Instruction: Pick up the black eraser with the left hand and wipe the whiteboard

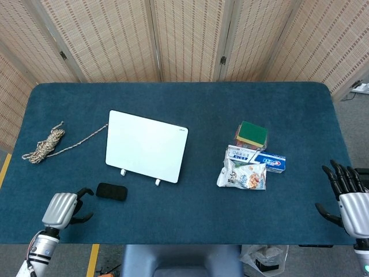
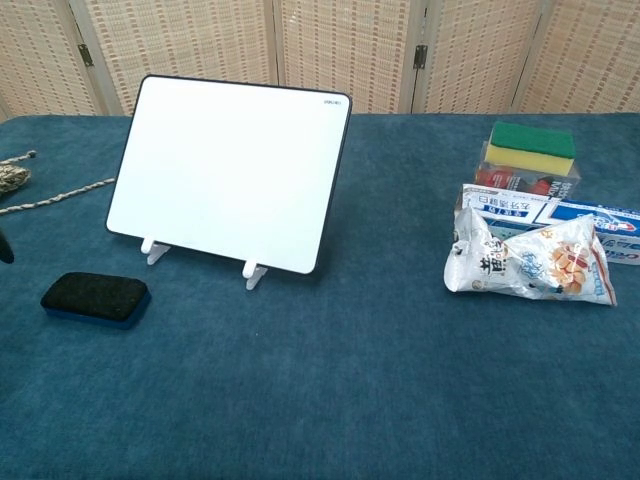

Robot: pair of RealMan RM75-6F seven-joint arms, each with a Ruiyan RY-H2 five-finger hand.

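Just in front of the whiteboard [image 1: 146,146], off its left foot, the black eraser [image 1: 111,191] lies flat on the blue surface [image 1: 190,213], untouched. The whiteboard leans back on two small white feet, its face blank. Beside the eraser, on the side away from the whiteboard's middle, the left robot hand [image 1: 61,209] hangs near the surface's front edge, fingers apart and curved toward the eraser, holding nothing and not touching it. Well to the right of the whiteboard sit a green-and-yellow sponge [image 1: 253,134], a toothpaste box [image 1: 258,158] and a crumpled snack bag [image 1: 243,175], all close together. To the whiteboard's left lies a coiled rope [image 1: 45,145]. Far right of the whiteboard, over the surface's edge, the right robot hand [image 1: 349,202] is spread and empty.
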